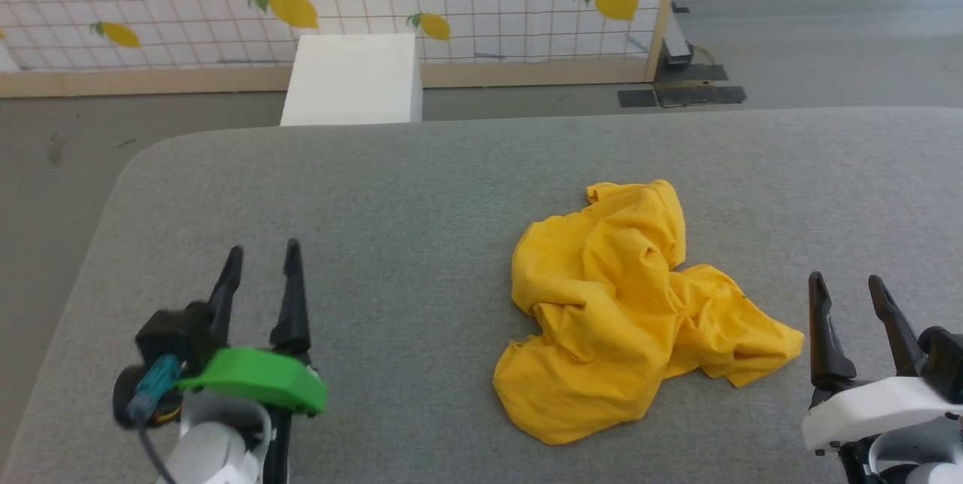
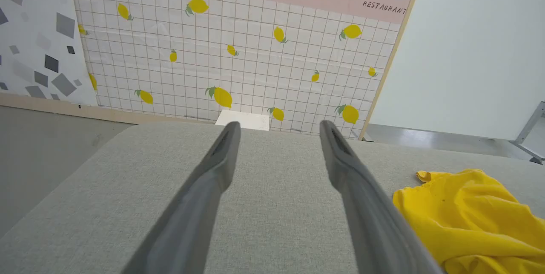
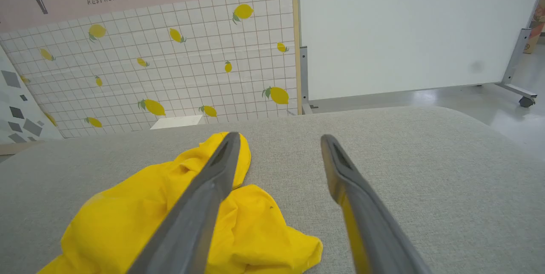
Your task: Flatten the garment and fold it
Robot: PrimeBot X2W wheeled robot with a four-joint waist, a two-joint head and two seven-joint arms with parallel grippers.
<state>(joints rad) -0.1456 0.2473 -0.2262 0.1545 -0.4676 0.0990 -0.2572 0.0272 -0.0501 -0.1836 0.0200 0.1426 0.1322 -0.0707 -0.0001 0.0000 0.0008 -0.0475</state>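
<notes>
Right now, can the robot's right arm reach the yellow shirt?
Probably yes. The right gripper is open and empty, just beside the shirt, which lies crumpled on the grey padded table. Nothing stands between them, so the way looks free.

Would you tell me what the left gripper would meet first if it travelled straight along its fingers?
Probably nothing soon: the left gripper, jaws open, points over bare table, with the garment off to its right. Past the far edge stands the white box, though height is unclear.
</notes>
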